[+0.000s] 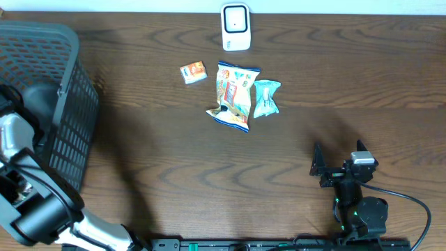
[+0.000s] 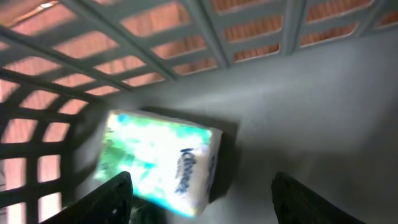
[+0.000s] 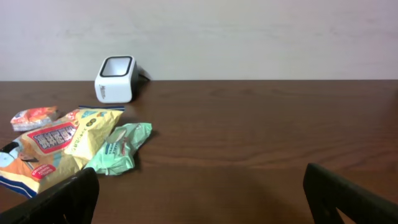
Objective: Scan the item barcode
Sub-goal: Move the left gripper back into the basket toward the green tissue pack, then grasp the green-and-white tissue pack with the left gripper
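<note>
The tissue pack (image 2: 163,163), green and white with blue lettering, lies on the grey floor of the basket (image 2: 298,112) in the left wrist view. My left gripper (image 2: 202,185) hovers just above it, open, its fingers apart from the pack on either side. In the overhead view my left arm (image 1: 17,139) reaches into the basket (image 1: 70,104). The white barcode scanner (image 1: 235,28) (image 3: 115,79) stands at the table's far edge. My right gripper (image 1: 339,159) (image 3: 200,180) rests open at the near right, holding nothing.
A yellow snack bag (image 1: 233,96) (image 3: 56,146), a mint green packet (image 1: 265,97) (image 3: 118,148) and a small orange packet (image 1: 193,72) (image 3: 34,116) lie in front of the scanner. The lattice basket wall (image 2: 186,31) rises close behind the tissue pack.
</note>
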Robot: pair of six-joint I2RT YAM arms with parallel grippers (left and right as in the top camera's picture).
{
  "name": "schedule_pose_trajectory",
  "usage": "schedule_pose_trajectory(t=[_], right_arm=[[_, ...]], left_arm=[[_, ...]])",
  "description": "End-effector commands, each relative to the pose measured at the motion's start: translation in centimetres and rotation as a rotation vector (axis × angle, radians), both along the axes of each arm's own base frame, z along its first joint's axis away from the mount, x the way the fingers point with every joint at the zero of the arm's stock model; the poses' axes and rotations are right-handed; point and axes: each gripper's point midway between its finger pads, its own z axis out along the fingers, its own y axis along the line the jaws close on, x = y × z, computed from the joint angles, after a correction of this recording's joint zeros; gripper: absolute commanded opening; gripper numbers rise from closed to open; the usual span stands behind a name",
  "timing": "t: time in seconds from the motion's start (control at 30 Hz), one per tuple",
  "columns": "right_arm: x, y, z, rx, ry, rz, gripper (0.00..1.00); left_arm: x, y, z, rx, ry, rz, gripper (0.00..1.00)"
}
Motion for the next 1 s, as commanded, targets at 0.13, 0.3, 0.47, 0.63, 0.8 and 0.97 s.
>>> schedule_pose_trajectory(t=[0.13,0.3,0.47,0.63,0.8,0.97], right_arm=[[0.0,-0.2,0.0,0.010,-0.001,-0.011,0.99],[0.0,-0.2,0.0,0.010,-0.001,-0.011,0.99],[0.0,-0.2,0.0,0.010,-0.001,-0.011,0.99],[0.0,-0.2,0.0,0.010,-0.001,-0.011,0.99],[0.0,-0.2,0.0,0.010,-0.001,-0.011,0.99],[0.0,-0.2,0.0,0.010,-0.001,-0.011,0.99]], left_arm=[[-1.5,1.2,-2.1,-0.013,0.032,0.071,0.71],[-3.0,1.6,-3.5,-0.072,0.032,0.106,0.71],[-2.7,1.1,-4.8,-0.167,-0.044,0.106,0.69],[-2.6,0.8,-5.0,-0.186,-0.044,0.085,0.24],[-2.6,0.9,-4.5,-0.179,-0.052,0.085,0.07],[-2.1,0.9,-0.5,-0.121,-0.113,0.070,0.07]])
